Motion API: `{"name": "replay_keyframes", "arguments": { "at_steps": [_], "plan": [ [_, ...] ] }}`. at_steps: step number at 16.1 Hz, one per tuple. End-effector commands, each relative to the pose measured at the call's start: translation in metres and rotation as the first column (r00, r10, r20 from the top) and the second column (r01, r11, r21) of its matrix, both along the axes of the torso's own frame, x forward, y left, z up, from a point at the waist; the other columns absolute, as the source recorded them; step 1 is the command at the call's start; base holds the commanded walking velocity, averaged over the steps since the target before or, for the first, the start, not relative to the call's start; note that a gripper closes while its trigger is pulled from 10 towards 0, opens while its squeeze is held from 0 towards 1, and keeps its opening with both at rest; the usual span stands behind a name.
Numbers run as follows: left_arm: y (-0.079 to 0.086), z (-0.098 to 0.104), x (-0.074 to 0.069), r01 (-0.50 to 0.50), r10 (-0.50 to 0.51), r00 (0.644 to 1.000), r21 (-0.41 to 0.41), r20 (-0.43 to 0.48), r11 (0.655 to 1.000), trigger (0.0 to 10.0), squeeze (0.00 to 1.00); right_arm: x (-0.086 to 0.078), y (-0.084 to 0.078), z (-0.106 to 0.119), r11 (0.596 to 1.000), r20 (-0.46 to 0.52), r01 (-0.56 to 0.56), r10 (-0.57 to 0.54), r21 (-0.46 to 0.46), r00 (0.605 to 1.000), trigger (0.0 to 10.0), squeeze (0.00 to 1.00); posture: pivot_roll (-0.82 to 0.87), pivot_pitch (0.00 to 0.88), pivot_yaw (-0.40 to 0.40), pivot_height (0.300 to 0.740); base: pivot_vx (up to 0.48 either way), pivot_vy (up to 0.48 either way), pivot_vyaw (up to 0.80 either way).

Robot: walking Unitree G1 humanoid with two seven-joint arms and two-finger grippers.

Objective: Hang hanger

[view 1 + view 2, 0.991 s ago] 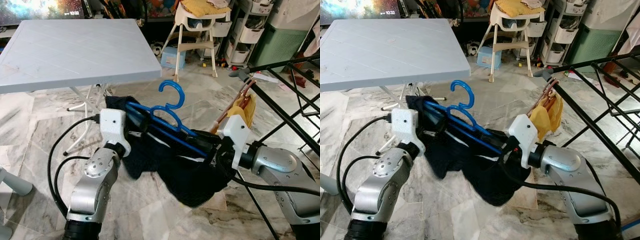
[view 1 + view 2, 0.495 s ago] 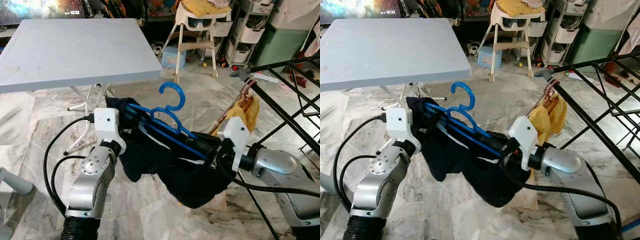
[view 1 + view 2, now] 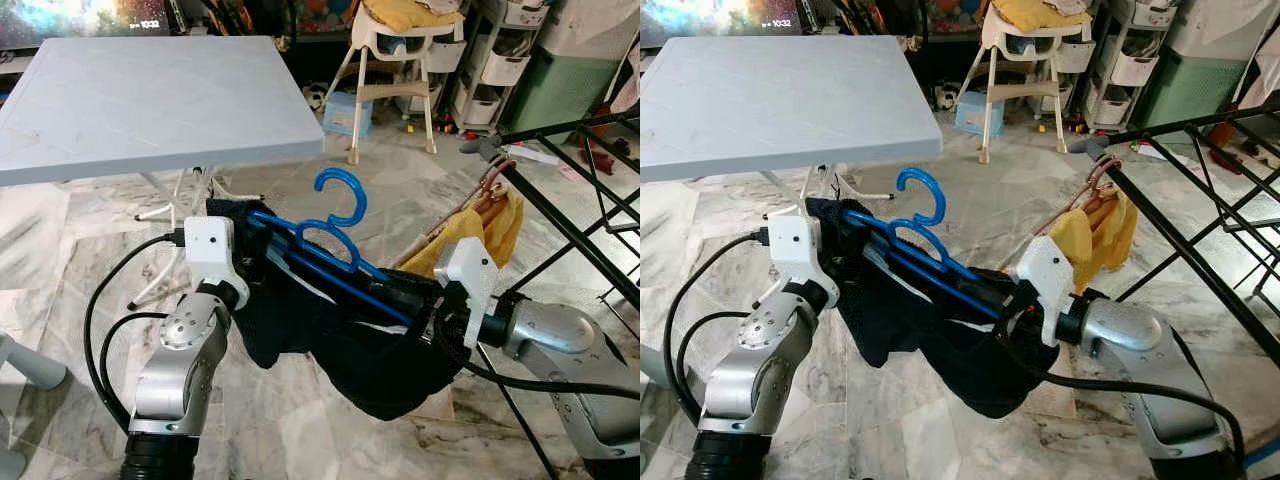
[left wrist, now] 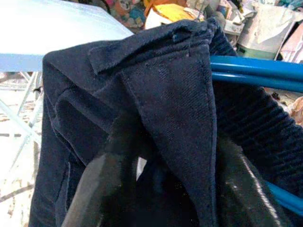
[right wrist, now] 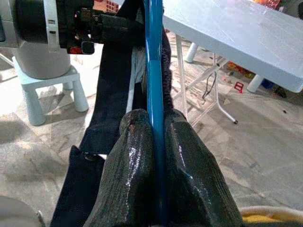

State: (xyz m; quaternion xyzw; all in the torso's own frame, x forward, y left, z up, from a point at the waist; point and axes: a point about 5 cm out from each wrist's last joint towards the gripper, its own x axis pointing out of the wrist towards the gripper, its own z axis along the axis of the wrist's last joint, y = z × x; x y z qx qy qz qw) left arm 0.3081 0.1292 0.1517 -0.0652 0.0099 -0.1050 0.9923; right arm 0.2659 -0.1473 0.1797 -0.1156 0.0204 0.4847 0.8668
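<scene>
Carry step — blue hanger (image 3: 335, 240) with dark garment (image 3: 340, 335) draped over it, held between both claws, not yet on rack.

Right claw (image 5: 156, 142) clamped tight on hanger bar; left claw (image 4: 161, 161) pinching garment's folded edge at hanger's other end.

Black drying rack (image 3: 575, 215) off to right claw's outer side, yellow cloth (image 3: 480, 235) already hung there.

Next, likely: swing hook over rail, lower, let go.

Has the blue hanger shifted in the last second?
No, not noticeably. The blue hanger has stayed about where it was.
</scene>
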Motion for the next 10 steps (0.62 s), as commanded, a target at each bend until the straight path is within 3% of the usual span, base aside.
{"name": "replay_keyframes", "arguments": {
  "at_steps": [1,7,10],
  "plan": [
    [0.0,0.001,0.003,0.0,0.0,1.0,-0.002,0.0,1.0,0.0,0.0,-0.006,0.005,0.01,0.998,0.035,-0.056,0.055,0.009,0.998,10.0,0.0,-0.05,0.085,-0.053,0.74,0.0,0.0,0.0],
    [0.006,-0.001,0.004,-0.027,0.027,1.0,-0.006,0.0,1.0,0.0,0.0,-0.006,0.004,0.009,0.998,0.038,-0.06,0.06,0.0,0.997,10.0,0.0,-0.05,0.075,-0.052,0.74,0.0,0.0,0.0],
    [0.013,0.008,0.003,-0.087,0.085,0.995,0.033,0.045,0.996,0.0,0.0,0.0,0.001,0.005,0.998,0.068,-0.01,0.014,-0.059,0.998,10.0,0.0,-0.05,0.073,-0.048,0.74,0.0,0.0,0.0]
  ]
}}
